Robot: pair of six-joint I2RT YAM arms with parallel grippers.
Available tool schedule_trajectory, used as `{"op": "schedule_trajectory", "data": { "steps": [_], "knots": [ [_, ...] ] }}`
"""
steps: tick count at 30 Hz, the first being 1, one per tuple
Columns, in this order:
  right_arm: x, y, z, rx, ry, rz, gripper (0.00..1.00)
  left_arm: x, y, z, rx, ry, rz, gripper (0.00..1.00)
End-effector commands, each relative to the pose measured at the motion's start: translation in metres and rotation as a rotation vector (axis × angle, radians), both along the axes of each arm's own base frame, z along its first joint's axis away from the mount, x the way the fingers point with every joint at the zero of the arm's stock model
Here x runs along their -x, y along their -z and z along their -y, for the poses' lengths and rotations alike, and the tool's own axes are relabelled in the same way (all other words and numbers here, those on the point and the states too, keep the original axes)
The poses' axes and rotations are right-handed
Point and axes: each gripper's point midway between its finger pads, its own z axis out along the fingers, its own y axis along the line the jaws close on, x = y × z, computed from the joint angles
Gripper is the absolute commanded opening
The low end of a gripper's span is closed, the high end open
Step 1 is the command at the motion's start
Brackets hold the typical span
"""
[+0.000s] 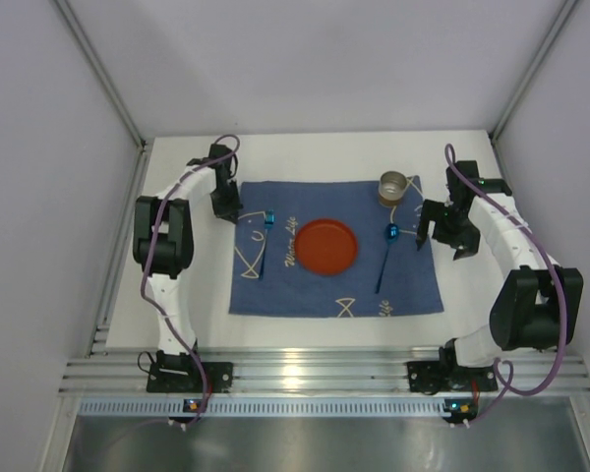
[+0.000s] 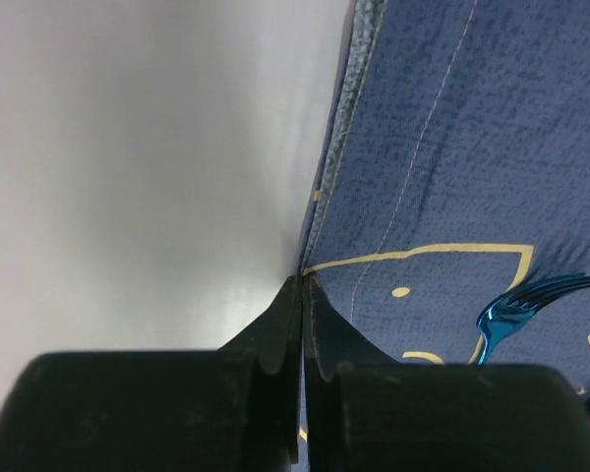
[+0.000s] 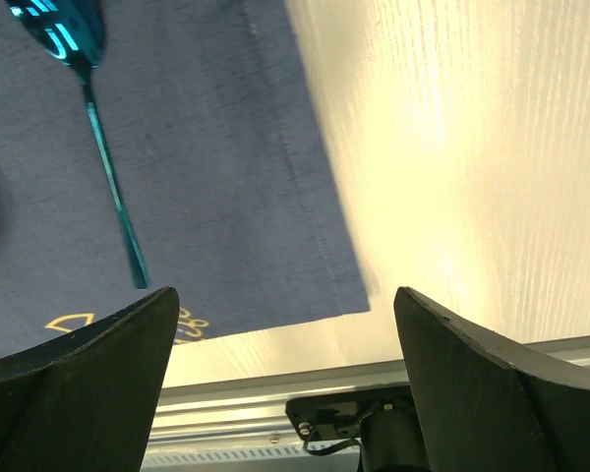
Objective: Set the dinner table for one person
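Closed left end effector (image 2: pixel 303 287), at placemat (image 2: pixel 452 147) edge

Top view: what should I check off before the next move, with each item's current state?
1. Plate centred on placemat: ok.
2. Fork on placemat, left of plate: ok.
3. Spoon on placemat, right of plate: ok.
4. Cup upright at placemat's far right corner: ok.
5. Left gripper shut, clear of placemat edge: cannot tell.
6. Right gripper open and empty: ok.
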Motion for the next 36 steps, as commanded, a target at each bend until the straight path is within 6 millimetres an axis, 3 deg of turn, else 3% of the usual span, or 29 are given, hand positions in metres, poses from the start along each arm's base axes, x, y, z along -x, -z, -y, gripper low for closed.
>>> {"op": "schedule_trajectory", "data": {
  "steps": [1,3,4,5,7,11,13,15,18,19,20,21,22,23,24,25,26,27,29,31,36],
  "knots": [
    [-0.017,-0.017,-0.004,-0.019,-0.013,0.077,0.91,0.016,0.006,-0.052,-0.140,-0.056,-0.048,0.00],
    [-0.022,-0.023,-0.010,-0.053,-0.033,0.115,0.93,0.018,0.000,-0.053,-0.144,-0.062,-0.047,0.04],
    [-0.024,-0.026,-0.018,-0.092,-0.053,0.128,0.94,0.019,-0.001,-0.053,-0.142,-0.063,-0.046,0.15],
    [-0.026,-0.029,-0.021,-0.108,-0.059,0.141,0.96,0.018,-0.005,-0.055,-0.149,-0.070,-0.025,0.35],
    [-0.031,-0.044,-0.029,-0.145,-0.079,0.191,0.98,0.021,-0.019,-0.059,-0.163,-0.077,0.025,0.98],
    [-0.037,-0.071,-0.044,-0.203,-0.104,0.295,1.00,0.017,-0.051,-0.075,-0.235,-0.122,0.150,0.98],
    [-0.040,-0.087,-0.054,-0.238,-0.126,0.367,1.00,0.015,-0.078,-0.089,-0.289,-0.185,0.249,0.93],
    [-0.043,-0.105,-0.062,-0.259,-0.152,0.455,1.00,0.016,-0.109,-0.099,-0.313,-0.248,0.384,0.93],
    [-0.047,-0.131,-0.062,-0.263,-0.137,0.573,1.00,0.019,-0.139,-0.116,-0.363,-0.334,0.585,0.93],
    [-0.048,-0.136,-0.063,-0.277,-0.114,0.595,1.00,0.021,-0.145,-0.123,-0.403,-0.328,0.641,0.92],
    [-0.050,-0.147,-0.064,-0.286,-0.118,0.652,1.00,0.043,-0.128,-0.128,-0.427,-0.310,0.657,0.86],
    [-0.051,-0.150,-0.068,-0.299,-0.128,0.669,1.00,0.047,-0.129,-0.132,-0.471,-0.270,0.715,0.83],
    [-0.051,-0.155,-0.070,-0.309,-0.140,0.691,1.00,0.037,-0.153,-0.135,-0.473,-0.305,0.895,0.80],
    [-0.054,-0.158,-0.073,-0.315,-0.161,0.712,1.00,0.061,-0.118,-0.138,-0.494,-0.279,0.889,0.78],
    [-0.053,-0.159,-0.077,-0.319,-0.184,0.719,1.00,0.070,-0.128,-0.138,-0.486,-0.274,0.975,0.77],
    [-0.053,-0.156,-0.077,-0.303,-0.214,0.717,1.00,0.076,-0.125,-0.137,-0.493,-0.236,1.018,0.77],
    [-0.052,-0.154,-0.077,-0.291,-0.232,0.717,1.00,0.075,-0.133,-0.123,-0.438,-0.167,1.125,0.77],
    [-0.052,-0.152,-0.078,-0.266,-0.251,0.716,1.00,0.082,-0.114,-0.119,-0.400,-0.133,1.088,0.76],
    [-0.050,-0.144,-0.080,-0.239,-0.287,0.710,1.00,0.086,-0.094,-0.111,-0.308,-0.155,1.072,0.76],
    [-0.049,-0.140,-0.089,-0.251,-0.332,0.704,1.00,0.086,-0.082,-0.101,-0.268,-0.111,1.077,0.75],
    [-0.051,-0.126,-0.104,-0.285,-0.405,0.674,1.00,0.062,-0.083,-0.099,-0.278,-0.089,1.100,0.74]
  ]
}}
